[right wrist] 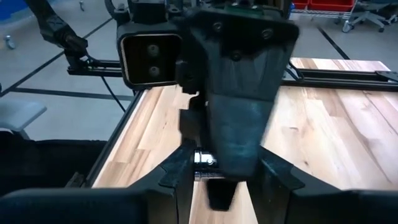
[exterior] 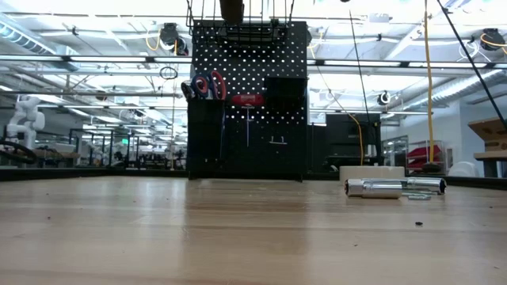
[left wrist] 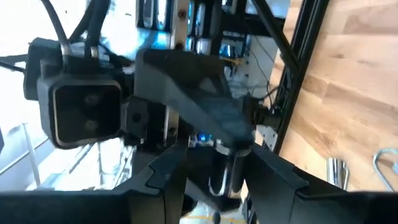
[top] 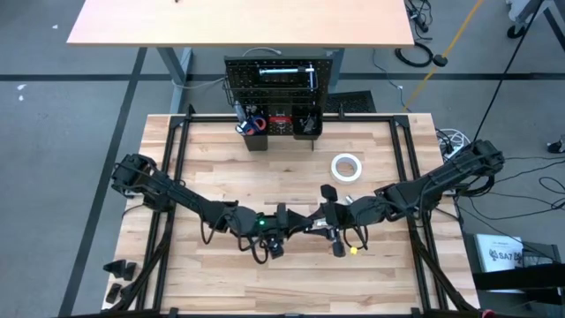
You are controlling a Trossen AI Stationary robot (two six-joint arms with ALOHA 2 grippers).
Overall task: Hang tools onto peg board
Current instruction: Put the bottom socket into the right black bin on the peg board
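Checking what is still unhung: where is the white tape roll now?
In the high view the white tape roll lies flat on the table's right half, between the peg board and the right gripper.

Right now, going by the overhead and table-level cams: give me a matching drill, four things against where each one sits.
Things:
1. tape roll
2. scissors
3. red-handled tool
4. left end effector and right end effector

Places:
A. hanging on the face of the board
B. facing each other above the near middle of the tabletop
C. lying flat on the tabletop, right of centre
D. standing in the left bin at the board's lower edge

Pairs: 1-C, 2-D, 3-A, 4-B
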